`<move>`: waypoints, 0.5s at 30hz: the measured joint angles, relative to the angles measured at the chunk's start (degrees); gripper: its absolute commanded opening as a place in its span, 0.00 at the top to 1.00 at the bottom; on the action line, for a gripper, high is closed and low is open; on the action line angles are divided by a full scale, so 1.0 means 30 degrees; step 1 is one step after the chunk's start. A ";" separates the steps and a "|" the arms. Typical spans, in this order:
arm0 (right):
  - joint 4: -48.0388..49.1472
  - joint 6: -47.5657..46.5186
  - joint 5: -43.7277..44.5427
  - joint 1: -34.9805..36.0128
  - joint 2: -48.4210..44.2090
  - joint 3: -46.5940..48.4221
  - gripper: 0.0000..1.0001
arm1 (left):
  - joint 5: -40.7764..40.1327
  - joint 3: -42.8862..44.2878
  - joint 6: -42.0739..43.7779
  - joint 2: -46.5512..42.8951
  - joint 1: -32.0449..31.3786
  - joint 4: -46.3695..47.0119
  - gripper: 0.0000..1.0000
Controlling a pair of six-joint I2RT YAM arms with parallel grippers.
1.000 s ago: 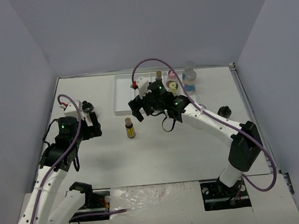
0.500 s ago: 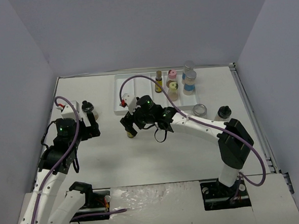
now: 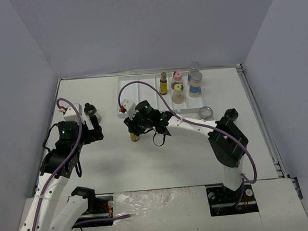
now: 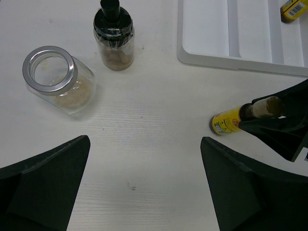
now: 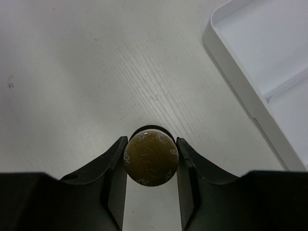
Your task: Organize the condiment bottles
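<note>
Between right fingers [image 5: 114,164], tan-capped bottle [image 5: 151,162].

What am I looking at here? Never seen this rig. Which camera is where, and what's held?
Two robot arms are bolted at the table's near edge, each ending in two fingers. The top view looks down from above and behind them; the other two pictures come from a camera on each wrist. The right fingers are shut on the tan cap of an amber bottle standing on the table near the white divided tray. The left fingers are open and empty, near a clear jar of tan powder and a black-capped bottle. At the tray's right end stand more bottles.
</note>
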 measured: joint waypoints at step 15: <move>-0.0490 0.0697 0.1756 -0.1769 -0.1036 0.0002 1.00 | 0.0007 -0.0003 0.0000 0.0128 0.0006 0.0003 0.03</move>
